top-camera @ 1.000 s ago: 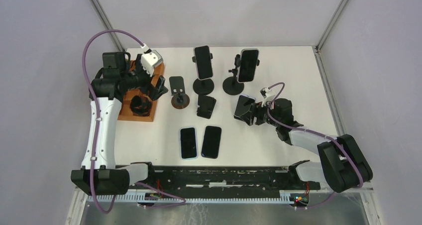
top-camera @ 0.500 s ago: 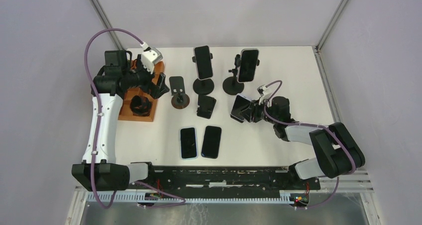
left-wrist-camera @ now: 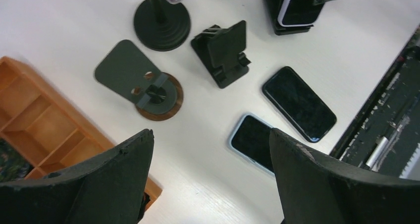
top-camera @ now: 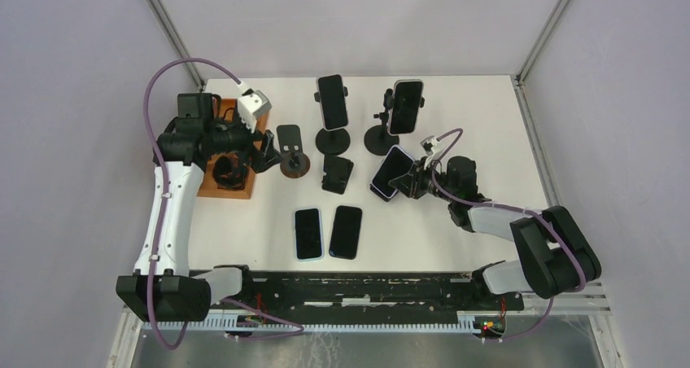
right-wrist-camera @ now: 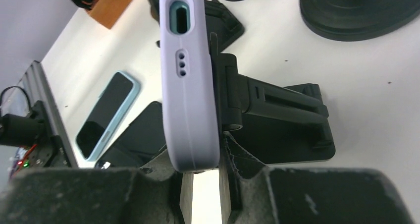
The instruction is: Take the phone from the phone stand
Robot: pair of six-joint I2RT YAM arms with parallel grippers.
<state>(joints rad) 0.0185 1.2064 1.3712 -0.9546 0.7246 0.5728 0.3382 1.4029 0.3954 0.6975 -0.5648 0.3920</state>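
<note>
In the right wrist view a phone [right-wrist-camera: 190, 85] in a lavender case stands on edge between my right gripper's [right-wrist-camera: 204, 164] fingers, which are shut on its lower end. Right behind it is the black folding phone stand [right-wrist-camera: 287, 120], its back plate against the phone. From above, the phone [top-camera: 389, 173] tilts up and right at the tip of the right gripper [top-camera: 411, 181]. My left gripper [top-camera: 267, 152] hovers open beside the wooden tray, its fingers [left-wrist-camera: 119, 174] wide apart over bare table with nothing between them.
Two phones [top-camera: 332, 102] [top-camera: 406, 106] sit on tall stands at the back. An empty round-based stand [top-camera: 291, 152] and an empty black folding stand [top-camera: 337, 173] are mid-table. Two phones [top-camera: 308, 233] [top-camera: 346, 231] lie flat in front. A wooden tray [top-camera: 232, 181] is at left.
The right gripper closed on the phone and carried it left and up, tilting it. The left arm barely moved, staying beside the wooden tray.
</note>
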